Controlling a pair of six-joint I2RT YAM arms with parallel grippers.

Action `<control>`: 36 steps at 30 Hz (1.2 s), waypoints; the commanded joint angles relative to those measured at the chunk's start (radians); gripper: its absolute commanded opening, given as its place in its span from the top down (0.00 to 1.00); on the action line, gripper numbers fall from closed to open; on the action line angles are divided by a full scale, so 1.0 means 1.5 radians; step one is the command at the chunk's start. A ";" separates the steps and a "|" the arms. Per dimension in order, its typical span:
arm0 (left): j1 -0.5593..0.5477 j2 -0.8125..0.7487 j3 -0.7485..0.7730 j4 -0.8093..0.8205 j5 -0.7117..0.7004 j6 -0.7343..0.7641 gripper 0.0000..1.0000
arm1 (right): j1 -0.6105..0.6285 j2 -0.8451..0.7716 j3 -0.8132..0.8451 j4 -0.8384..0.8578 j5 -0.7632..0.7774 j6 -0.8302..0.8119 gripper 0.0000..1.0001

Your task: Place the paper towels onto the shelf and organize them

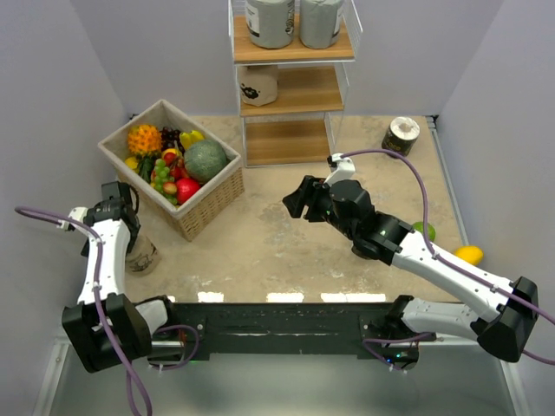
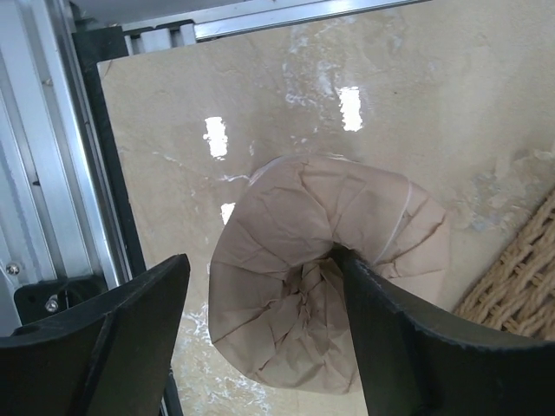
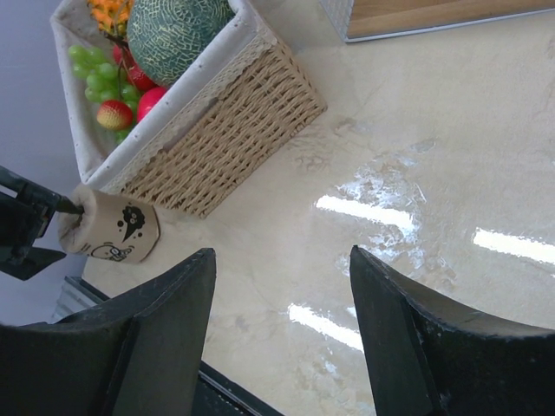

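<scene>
A tan paper towel roll with black prints [image 1: 142,256] stands on the table at the near left, beside the wicker basket. My left gripper [image 2: 260,260] is over it and open: one finger [image 2: 390,347] sits in the roll's crumpled top hollow [image 2: 299,286], the other stands apart from its side. The right wrist view shows the same roll [image 3: 113,227]. My right gripper [image 1: 295,198] hangs open and empty above the table's middle. The shelf [image 1: 295,91] at the back holds two grey rolls [image 1: 270,22] on top and a tan printed roll [image 1: 258,85] on the middle board. A dark-wrapped roll [image 1: 401,135] stands on the table at the back right.
A wicker basket [image 1: 208,201] full of fruit sits left of the shelf, close to the tan roll. A yellow mango [image 1: 469,254] and a green fruit [image 1: 424,230] lie by the right arm. The table's left edge and metal rail [image 2: 52,199] run right beside the left gripper.
</scene>
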 commanded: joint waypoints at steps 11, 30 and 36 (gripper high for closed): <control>0.006 -0.037 -0.069 0.019 -0.004 -0.066 0.27 | 0.001 -0.009 0.021 0.015 0.002 -0.016 0.32; 0.006 -0.114 0.050 -0.068 -0.049 -0.059 0.73 | 0.000 -0.049 0.053 -0.024 0.017 -0.038 0.32; 0.007 -0.149 0.192 -0.018 0.032 0.107 0.77 | -0.001 -0.071 0.088 -0.060 0.032 -0.065 0.32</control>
